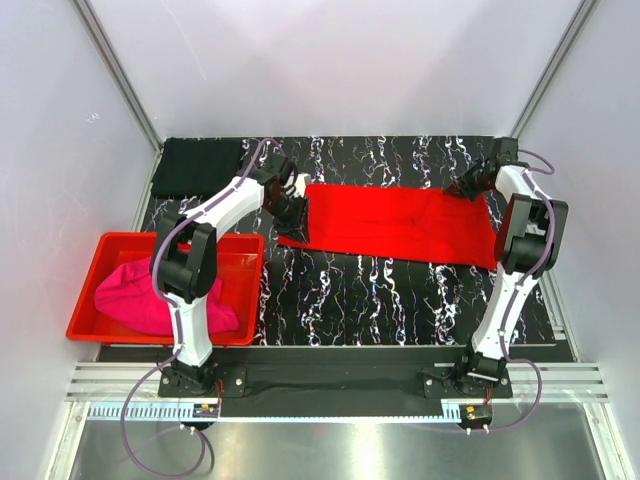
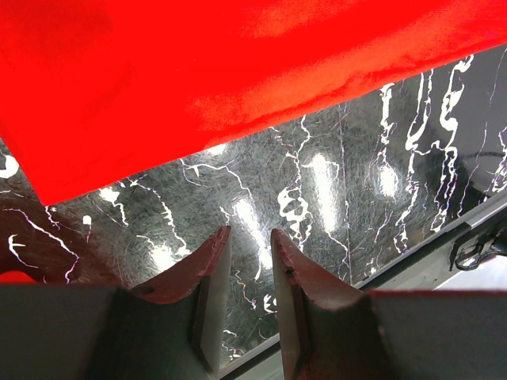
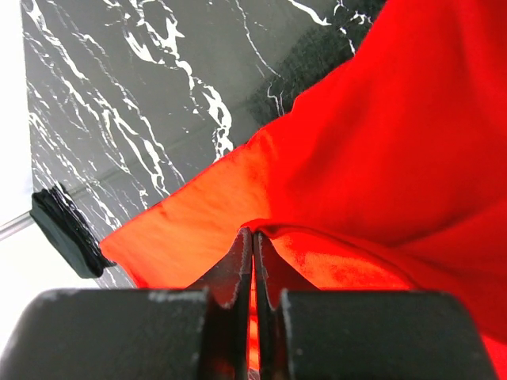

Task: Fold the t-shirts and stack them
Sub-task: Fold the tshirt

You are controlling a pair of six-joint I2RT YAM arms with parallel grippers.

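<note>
Surface: black table with white marble veins, glossy, lamp glare showing in the left wrist view.
Room: plain white walls on three sides; metal posts slant up from the far corners.
Near edge: grooved metal rail carrying both arm bases, with a grey sheet in front of it.
Red shirt: lies flat as a long strip across the far middle of the table, running left to right.
Black shirt: flat in the far left corner, apart from the red shirt.
Pink shirt: bunched up inside the bin.
Bin: red plastic, at the near left, hanging partly over the table's left edge.
Left gripper: at the red shirt's left end; its wrist view shows the jaws parted with only bare table between them and the shirt's edge just beyond.
Right gripper: at the shirt's far right corner; its wrist view shows the jaws clenched on a fold of red cloth.
Table edge: black block sits on the rim in the right wrist view.
</note>
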